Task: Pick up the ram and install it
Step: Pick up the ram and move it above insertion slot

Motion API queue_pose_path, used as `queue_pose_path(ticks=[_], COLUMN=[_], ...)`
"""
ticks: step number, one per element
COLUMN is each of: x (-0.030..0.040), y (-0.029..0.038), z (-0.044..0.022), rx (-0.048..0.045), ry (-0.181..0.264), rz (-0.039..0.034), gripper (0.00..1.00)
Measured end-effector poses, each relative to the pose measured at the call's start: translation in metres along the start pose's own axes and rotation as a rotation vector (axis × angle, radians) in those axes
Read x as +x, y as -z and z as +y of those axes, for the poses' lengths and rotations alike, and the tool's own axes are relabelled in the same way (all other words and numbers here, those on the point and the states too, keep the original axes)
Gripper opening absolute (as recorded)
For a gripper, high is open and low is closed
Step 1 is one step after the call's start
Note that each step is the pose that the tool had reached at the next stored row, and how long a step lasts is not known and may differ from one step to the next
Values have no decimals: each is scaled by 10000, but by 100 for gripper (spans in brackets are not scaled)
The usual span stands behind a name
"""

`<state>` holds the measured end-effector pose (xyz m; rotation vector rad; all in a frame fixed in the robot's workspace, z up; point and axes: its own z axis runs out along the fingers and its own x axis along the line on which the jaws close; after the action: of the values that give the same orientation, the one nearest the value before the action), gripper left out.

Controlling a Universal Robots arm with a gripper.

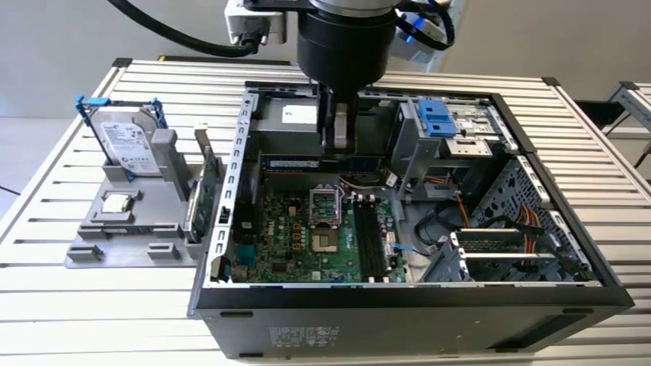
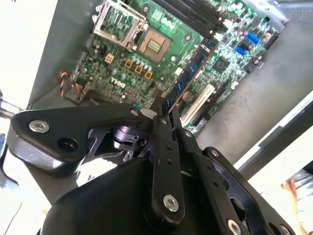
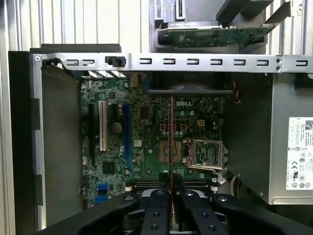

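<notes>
Second wrist view: tool (image 2: 165, 110) pinches the ram (image 2: 190, 71) over the motherboard (image 2: 122, 63) inside the computer case (image 2: 279, 68).

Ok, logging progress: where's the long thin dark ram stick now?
In both wrist views the ram sits clamped in the gripper above the green motherboard, inside the open case.

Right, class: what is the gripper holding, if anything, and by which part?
The gripper is shut on the ram, pinching its upper long edge, partway along its length.
</notes>
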<state>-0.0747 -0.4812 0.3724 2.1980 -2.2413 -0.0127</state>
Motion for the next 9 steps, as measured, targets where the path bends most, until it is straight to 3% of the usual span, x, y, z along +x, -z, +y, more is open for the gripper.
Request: queue_pose_path(ticks=[9], x=[-5], y=[2], z=[-272], rx=[-12], ry=[-28], rz=[3], gripper=[0])
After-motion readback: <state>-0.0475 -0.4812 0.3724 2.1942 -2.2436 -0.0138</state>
